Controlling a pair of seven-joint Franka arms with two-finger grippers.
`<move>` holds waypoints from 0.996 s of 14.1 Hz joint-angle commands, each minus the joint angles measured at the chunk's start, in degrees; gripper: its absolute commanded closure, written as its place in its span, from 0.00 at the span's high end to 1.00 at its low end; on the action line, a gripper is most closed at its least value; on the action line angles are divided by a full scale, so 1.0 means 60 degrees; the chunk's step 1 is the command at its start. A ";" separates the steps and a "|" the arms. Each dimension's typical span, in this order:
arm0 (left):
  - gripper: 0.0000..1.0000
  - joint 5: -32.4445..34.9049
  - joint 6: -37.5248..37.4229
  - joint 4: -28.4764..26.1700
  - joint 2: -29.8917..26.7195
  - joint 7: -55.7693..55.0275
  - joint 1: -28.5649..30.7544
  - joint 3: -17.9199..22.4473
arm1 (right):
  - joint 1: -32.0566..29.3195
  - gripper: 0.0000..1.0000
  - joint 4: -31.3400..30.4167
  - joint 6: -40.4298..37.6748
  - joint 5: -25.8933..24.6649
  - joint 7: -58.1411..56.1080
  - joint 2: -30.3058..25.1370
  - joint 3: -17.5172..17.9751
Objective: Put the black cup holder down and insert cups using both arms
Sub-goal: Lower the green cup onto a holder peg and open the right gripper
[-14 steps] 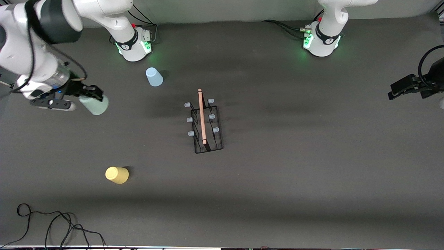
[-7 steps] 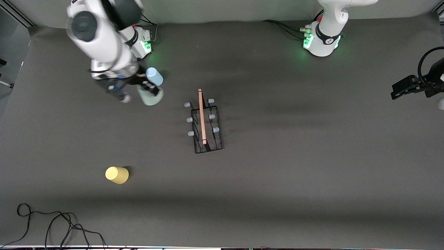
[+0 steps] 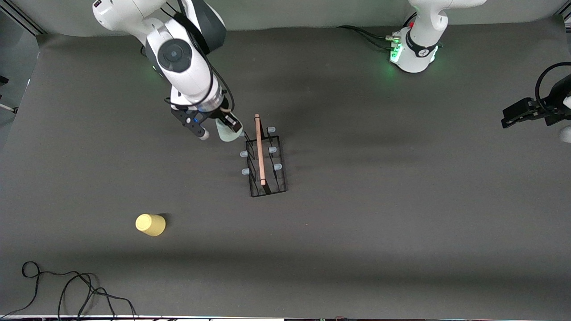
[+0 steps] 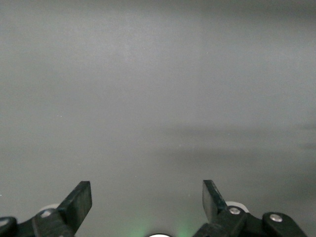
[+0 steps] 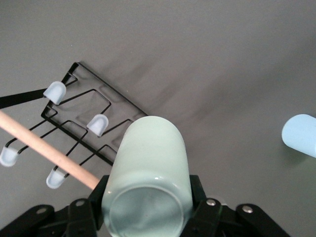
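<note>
The black cup holder (image 3: 266, 166) stands mid-table, with its wooden rod handle (image 3: 259, 149) on top and pale-tipped pegs. My right gripper (image 3: 228, 125) is shut on the pale green cup (image 3: 226, 133) and holds it just above the rack's corner nearest the right arm's base. In the right wrist view the green cup (image 5: 148, 168) sits between the fingers beside the rack (image 5: 98, 124). The light blue cup (image 5: 300, 134) shows only there. The yellow cup (image 3: 150, 224) lies nearer the front camera. My left gripper (image 3: 513, 116) waits open and empty (image 4: 147, 190) at the left arm's end.
A loose black cable (image 3: 67, 290) lies at the table's front edge toward the right arm's end. The right arm's elbow (image 3: 178, 58) hangs over the table near its base and hides the light blue cup in the front view.
My right arm has swung from the table's end to the rack, carrying the pale green cup. It now covers the light blue cup in the front view. The left arm has stayed put.
</note>
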 commanded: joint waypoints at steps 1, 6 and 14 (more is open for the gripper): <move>1.00 0.0168 -0.0003 -0.0195 -0.0143 0.0019 0.0031 -0.0068 | 0.0316 0.08 0.0163 0.0479 0.0212 0.0251 0.0619 -0.0071; 1.00 0.0183 0.0041 -0.0225 -0.0158 0.0077 0.0090 -0.0053 | 0.0420 0.16 -0.0174 0.1503 0.0549 0.0265 0.1190 -0.0071; 1.00 0.0168 -0.0062 -0.0211 -0.0172 0.0092 0.0178 0.0035 | 0.0317 1.00 0.2279 -0.1489 0.0696 0.0017 0.1191 -0.0858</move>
